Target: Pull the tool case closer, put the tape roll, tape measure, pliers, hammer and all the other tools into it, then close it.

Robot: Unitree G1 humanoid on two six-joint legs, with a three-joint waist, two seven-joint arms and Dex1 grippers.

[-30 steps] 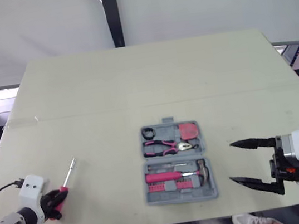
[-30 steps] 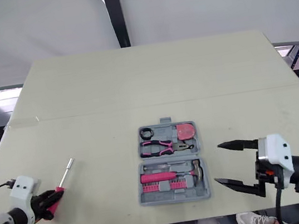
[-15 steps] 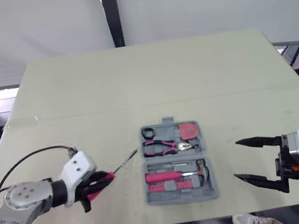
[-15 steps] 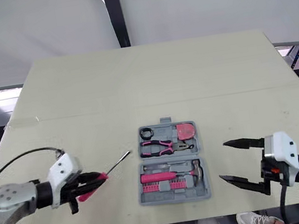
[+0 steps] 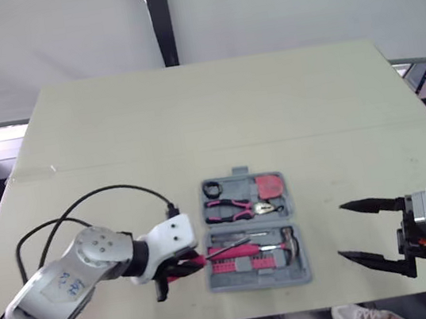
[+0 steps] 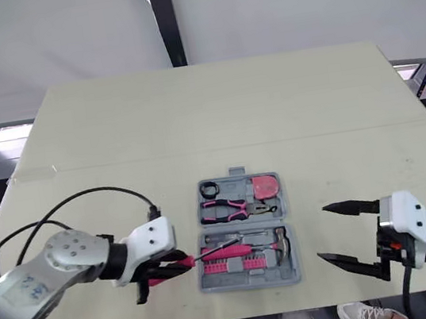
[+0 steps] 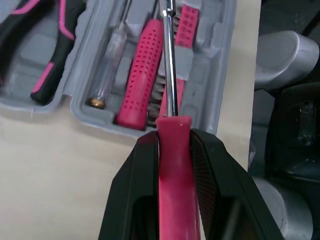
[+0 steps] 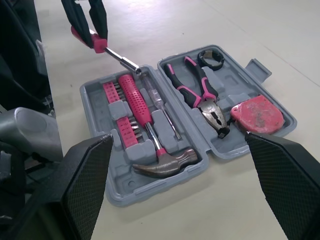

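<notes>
The left gripper (image 7: 174, 135) is clamped on the pink handle of a screwdriver (image 7: 174, 167), whose shaft reaches over the left end of the open tool case (image 5: 257, 284), seemingly just above it. The case lies near the front edge of the table (image 5: 190, 115) with hammer (image 8: 165, 167), pliers (image 8: 196, 92), tape measure (image 8: 257, 114) and tape roll (image 8: 211, 58) inside. The right gripper (image 5: 341, 231) hovers to its right, fingers spread and empty.

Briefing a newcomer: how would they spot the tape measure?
On the table lies an open grey tool case. Its far half holds the tape measure at the robot's right end. It alone is a squat red block beside pink-handled pliers.
</notes>
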